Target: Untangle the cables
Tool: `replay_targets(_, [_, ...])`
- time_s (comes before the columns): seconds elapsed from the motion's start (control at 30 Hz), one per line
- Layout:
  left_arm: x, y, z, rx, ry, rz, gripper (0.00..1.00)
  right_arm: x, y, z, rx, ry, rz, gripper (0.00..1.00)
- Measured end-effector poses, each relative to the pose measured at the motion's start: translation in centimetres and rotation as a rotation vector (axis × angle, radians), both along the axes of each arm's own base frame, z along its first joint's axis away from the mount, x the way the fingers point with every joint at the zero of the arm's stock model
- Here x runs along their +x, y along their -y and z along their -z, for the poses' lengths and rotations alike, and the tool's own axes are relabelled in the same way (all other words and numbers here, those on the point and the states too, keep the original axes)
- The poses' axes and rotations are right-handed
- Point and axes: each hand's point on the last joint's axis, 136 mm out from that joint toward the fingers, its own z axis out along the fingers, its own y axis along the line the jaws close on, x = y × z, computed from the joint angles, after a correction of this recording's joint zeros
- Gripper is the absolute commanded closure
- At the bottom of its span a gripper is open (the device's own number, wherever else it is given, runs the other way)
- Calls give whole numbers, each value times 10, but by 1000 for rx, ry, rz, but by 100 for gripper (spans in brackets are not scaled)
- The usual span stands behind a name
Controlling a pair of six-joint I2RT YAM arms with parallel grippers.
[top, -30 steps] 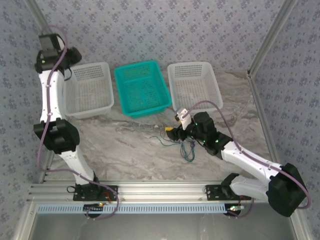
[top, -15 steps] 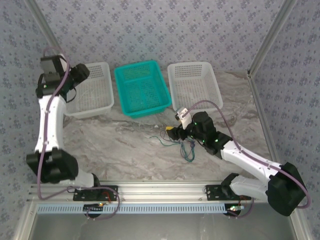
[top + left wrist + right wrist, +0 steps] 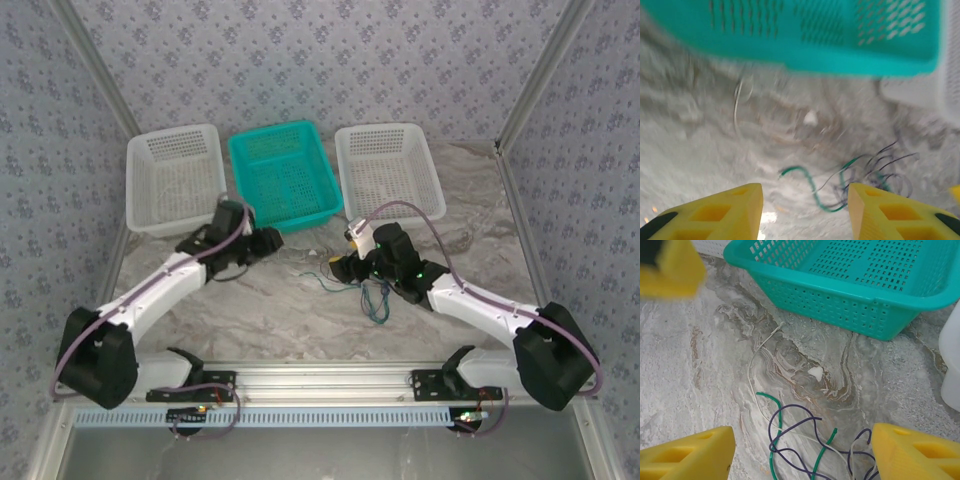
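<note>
The cables [image 3: 372,295] lie tangled on the surface [image 3: 280,310] just short of the teal basket [image 3: 283,180], below and beyond the fingertips of the wide-open right pincer [image 3: 802,437], which is the nearer one. The left pincer [image 3: 805,200], also open, faces them from the left. It is probably farther off, though its view is blurred.

Two white baskets [image 3: 175,185] [image 3: 385,170], one teal basket [image 3: 285,180] — three together; two arms [image 3: 160,285] [image 3: 470,300]; one tangle of thin cables [image 3: 372,293]
</note>
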Motion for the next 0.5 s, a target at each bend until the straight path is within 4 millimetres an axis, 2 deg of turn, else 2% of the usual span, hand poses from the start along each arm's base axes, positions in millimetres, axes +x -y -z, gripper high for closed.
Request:
replay_targets(0.13, [-7,3,49,-35,-108,-83,54,-1,-2,-1,8,-5,1,25])
replay_targets(0.2, [-3,8,63,-59,-137,-107,53,-1,-2,-1,10,-8,1,25])
replay_targets(0.3, [6,21,76,-109,-157,-116,53,-1,-2,-1,10,-7,6,25])
replay_targets(0.43, [9,35,86,-135,-179,-109,53,-2,-2,-6,18,2,13,25])
replay_targets(0.5, [10,39,88,-142,-186,-109,61,-2,-1,-11,24,12,19,25])
